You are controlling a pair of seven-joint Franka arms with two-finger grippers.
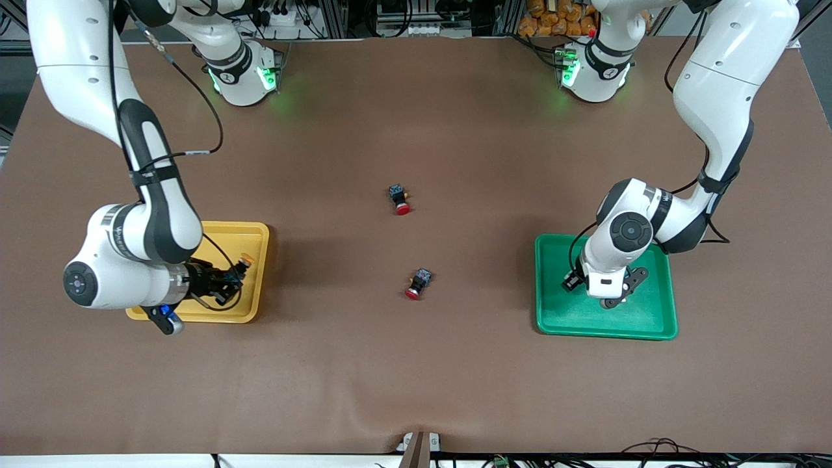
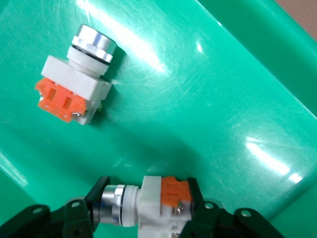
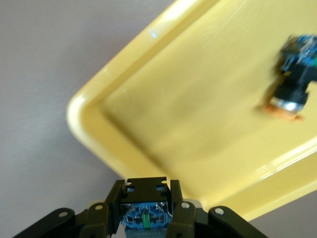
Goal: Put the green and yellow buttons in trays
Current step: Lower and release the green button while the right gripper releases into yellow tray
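My left gripper (image 2: 146, 198) is opening around a white-bodied button with an orange part and a silver cap (image 2: 148, 203), low over the green tray (image 2: 208, 99). A second white-bodied button (image 2: 74, 82) lies in that tray. In the front view the left gripper (image 1: 611, 292) is over the green tray (image 1: 650, 318). My right gripper (image 3: 146, 198) is shut on a dark blue-black button (image 3: 146, 210) over the rim of the yellow tray (image 3: 163, 114). Another dark button with an orange-yellow cap (image 3: 292, 84) lies in that tray. In the front view an orange cap (image 1: 245, 260) shows by the right gripper (image 1: 227, 281) over the yellow tray (image 1: 257, 237).
Two dark switches with red caps lie on the brown table between the trays, one (image 1: 399, 198) farther from the front camera, one (image 1: 417, 283) nearer to it.
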